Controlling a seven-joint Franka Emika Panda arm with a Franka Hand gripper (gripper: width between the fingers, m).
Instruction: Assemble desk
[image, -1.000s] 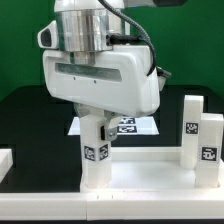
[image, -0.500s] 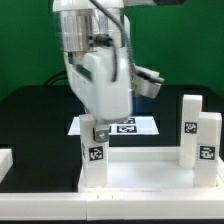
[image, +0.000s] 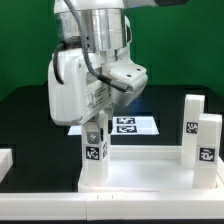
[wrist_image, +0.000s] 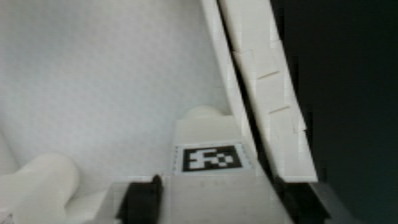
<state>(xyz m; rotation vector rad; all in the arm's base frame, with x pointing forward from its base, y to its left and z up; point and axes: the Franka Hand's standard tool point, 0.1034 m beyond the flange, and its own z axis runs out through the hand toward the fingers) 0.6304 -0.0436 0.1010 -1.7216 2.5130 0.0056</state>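
White plastic leg block (image: 94, 158) stands upright at the desk top's (image: 150, 170) corner, directly beneath the jaws (image: 95, 133) clamped on its upper end.

A green wall (image: 190, 55) stood behind the scene, evenly lit. In front of it lay a black desk (image: 25, 115), with the marker board (image: 140, 124) flat on it.

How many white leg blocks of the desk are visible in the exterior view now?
3. One leg block stands under the pincer at the desktop's left corner; two leg blocks stand at the exterior view's right. More may be hidden.
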